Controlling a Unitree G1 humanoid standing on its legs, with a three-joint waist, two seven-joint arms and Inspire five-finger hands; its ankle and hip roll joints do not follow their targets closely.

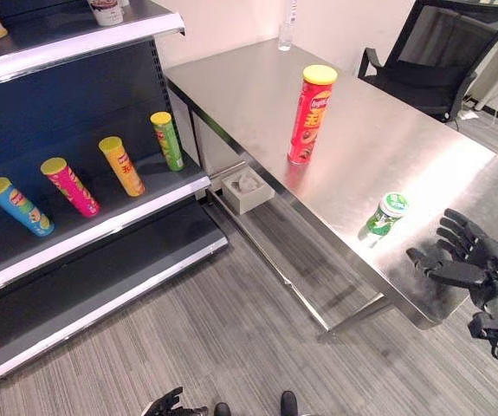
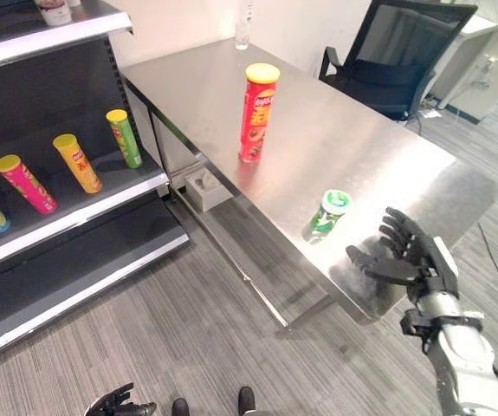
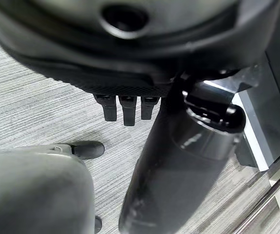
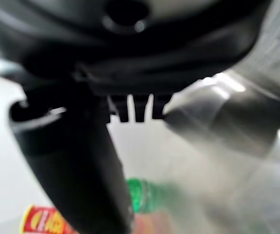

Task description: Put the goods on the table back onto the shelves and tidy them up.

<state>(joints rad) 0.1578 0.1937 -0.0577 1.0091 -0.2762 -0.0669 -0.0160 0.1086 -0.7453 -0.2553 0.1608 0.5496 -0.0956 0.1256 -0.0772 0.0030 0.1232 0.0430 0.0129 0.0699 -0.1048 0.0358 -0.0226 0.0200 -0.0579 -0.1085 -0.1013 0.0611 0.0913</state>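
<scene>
a: status?

b: early in the job, i'd say. two goods are on the worktop (image 1: 378,130): a tall red chip can (image 1: 311,114) upright mid-worktop toward the shelf-side edge, and a small green cup (image 1: 387,213) upright near the front edge. i'm on the approach to the green cup.

a: right hand?

b: right hand (image 2: 413,256) hovers over the front corner of the worktop, just beside the cup, not touching. fingers (image 2: 397,227) spread wide, thumb out, holding nothing. the right wrist view has the green cup ahead of the thumb, so the line looks good.

a: next?

b: my read: reach toward the cup, close round its body, lift, then turn to the shelves (image 1: 101,230). it's upright, so it may tip if i nudge it.

a: left?

b: left hand (image 1: 167,404) hangs low over the floor, fingers loosely straight, empty. the middle shelf has four cans upright in a row, with room left.
</scene>
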